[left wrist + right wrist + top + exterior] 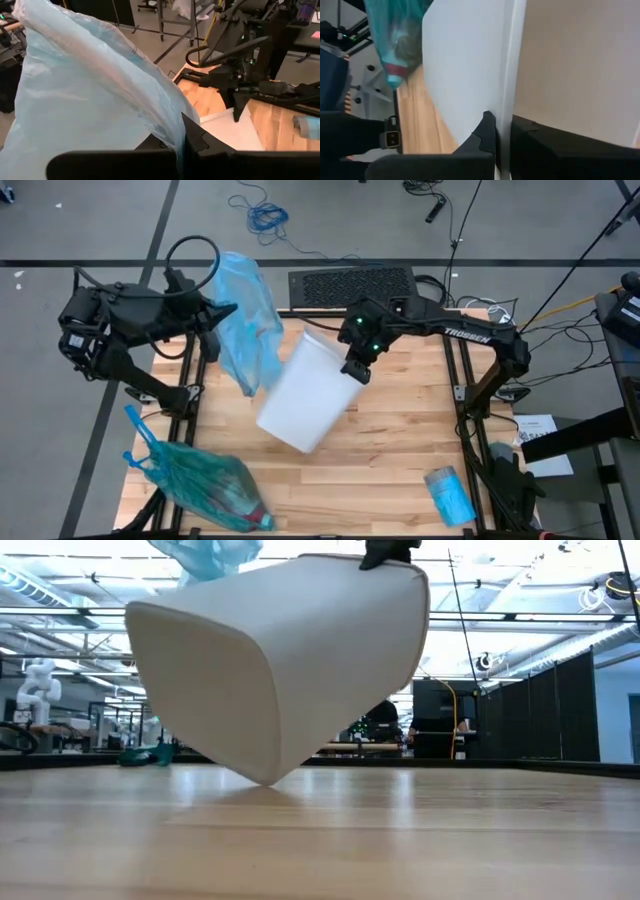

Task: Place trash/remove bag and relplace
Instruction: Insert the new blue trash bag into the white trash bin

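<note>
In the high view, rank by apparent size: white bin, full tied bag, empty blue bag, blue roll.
1. white bin
2-3. full tied bag and empty blue bag, too alike to rank
4. blue roll

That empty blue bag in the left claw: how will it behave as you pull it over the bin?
Probably floppy: the blue bag hangs crumpled from the left claw. Likely very light and prone to drift. The white bin, tilted in the right claw, may shift.
</note>
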Controlling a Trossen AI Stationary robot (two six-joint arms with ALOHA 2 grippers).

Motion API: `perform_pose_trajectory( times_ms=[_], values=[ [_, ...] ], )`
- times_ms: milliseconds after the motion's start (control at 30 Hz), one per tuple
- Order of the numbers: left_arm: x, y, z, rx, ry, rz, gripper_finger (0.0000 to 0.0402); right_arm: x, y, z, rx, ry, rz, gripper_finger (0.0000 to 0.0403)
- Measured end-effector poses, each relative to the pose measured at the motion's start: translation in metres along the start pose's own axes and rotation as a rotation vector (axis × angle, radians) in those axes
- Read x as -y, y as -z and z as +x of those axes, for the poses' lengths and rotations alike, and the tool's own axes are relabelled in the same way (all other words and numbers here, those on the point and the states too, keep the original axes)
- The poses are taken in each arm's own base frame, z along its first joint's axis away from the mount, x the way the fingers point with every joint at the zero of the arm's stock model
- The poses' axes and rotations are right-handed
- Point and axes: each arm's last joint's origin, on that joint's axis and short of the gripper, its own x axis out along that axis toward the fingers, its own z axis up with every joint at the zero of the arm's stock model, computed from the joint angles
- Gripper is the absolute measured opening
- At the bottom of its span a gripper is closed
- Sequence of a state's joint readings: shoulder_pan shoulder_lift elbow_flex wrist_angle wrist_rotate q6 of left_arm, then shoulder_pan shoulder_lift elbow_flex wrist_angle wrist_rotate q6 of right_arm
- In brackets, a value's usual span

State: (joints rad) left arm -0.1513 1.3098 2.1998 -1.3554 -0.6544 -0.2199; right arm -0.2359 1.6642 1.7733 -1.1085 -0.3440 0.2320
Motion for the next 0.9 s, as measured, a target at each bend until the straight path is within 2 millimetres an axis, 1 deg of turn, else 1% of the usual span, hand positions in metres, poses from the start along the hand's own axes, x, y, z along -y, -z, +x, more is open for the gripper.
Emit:
perform_pose_trajectory(
  times_ms=[233, 433, 567, 900],
  values=[
    [0.000, -0.001, 0.000, 0.009, 0.002, 0.012, 0.0000, -0.001, -0.005, -0.019, 0.027, 0.064, -0.033, 0.0001],
    [0.000, -0.001, 0.000, 0.009, 0.002, 0.012, 0.0000, -0.002, 0.000, -0.033, -0.022, 0.163, -0.043, 0.0001],
    [0.000, -0.001, -0.001, 0.011, 0.002, 0.018, 0.0000, 0.000, 0.006, -0.035, -0.080, 0.197, -0.036, 0.0001],
    [0.000, -0.001, -0.001, 0.009, 0.015, 0.044, 0.0000, -0.004, 0.014, -0.035, -0.156, 0.176, -0.029, 0.0001]
  ],
)
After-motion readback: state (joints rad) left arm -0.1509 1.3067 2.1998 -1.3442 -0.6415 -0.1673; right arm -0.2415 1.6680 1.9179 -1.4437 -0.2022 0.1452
